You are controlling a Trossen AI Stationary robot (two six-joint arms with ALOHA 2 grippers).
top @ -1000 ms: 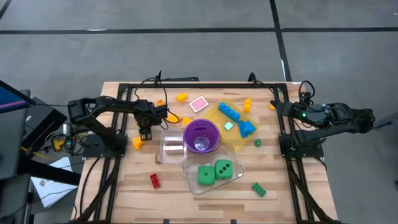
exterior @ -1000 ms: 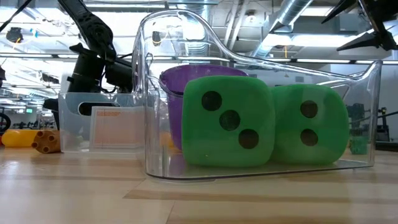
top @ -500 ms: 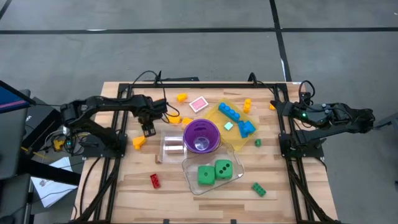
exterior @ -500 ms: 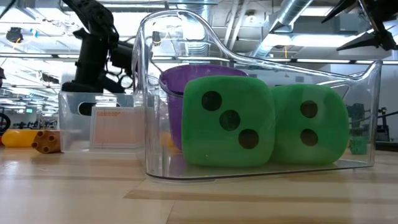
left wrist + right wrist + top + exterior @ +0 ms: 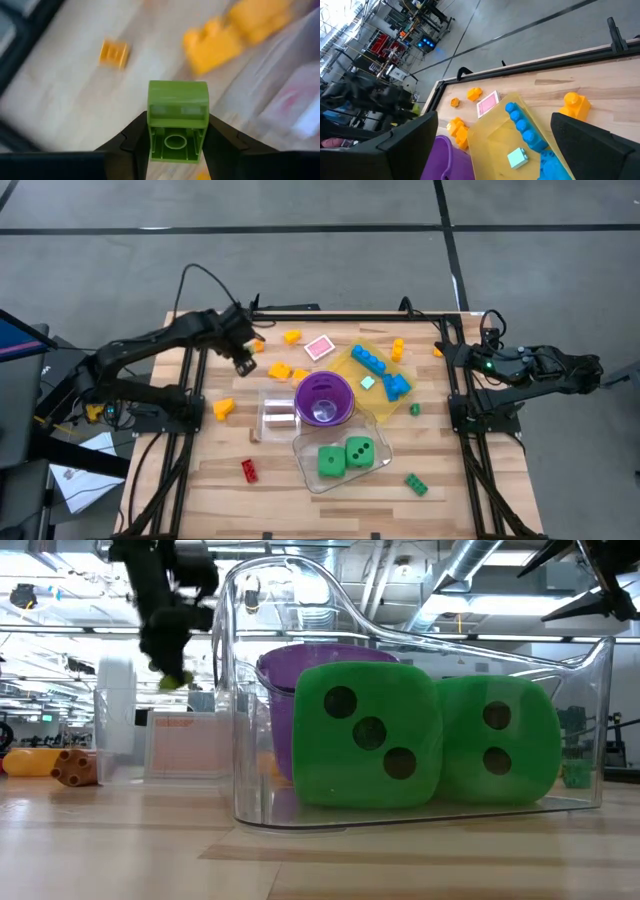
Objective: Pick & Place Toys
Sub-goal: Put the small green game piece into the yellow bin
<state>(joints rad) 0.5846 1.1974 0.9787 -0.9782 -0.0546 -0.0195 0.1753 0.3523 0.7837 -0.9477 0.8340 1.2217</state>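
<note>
- The wooden table (image 5: 200, 480) carried everything, with the purple cup (image 5: 323, 399) near its middle
- A clear tub (image 5: 372, 465) sat touching the cup on its near side and held both green dice (image 5: 345, 457), side by side inside it (image 5: 365, 733)
- A yellow translucent tray (image 5: 375, 340) lay on the cup's right, with a long blue brick (image 5: 370, 360), a blue piece (image 5: 397, 387) and a pale teal bit (image 5: 368, 383) in it
- A smaller clear tub (image 5: 277, 413) stood just left of the cup
- The left gripper (image 5: 243, 358) was raised above the table left of the cup, toward the far edge, its fingers (image 5: 131, 142) clamped on a green brick (image 5: 177, 121)
- The right gripper (image 5: 452, 352) waited well right of the cup at the table's edge, its fingers (image 5: 395, 150) spread apart and holding nothing
- Loose around the cup lay a pink piece (image 5: 319, 347), orange bricks (image 5: 285, 370), a red brick (image 5: 248, 470) and a green brick (image 5: 416, 484)
</note>
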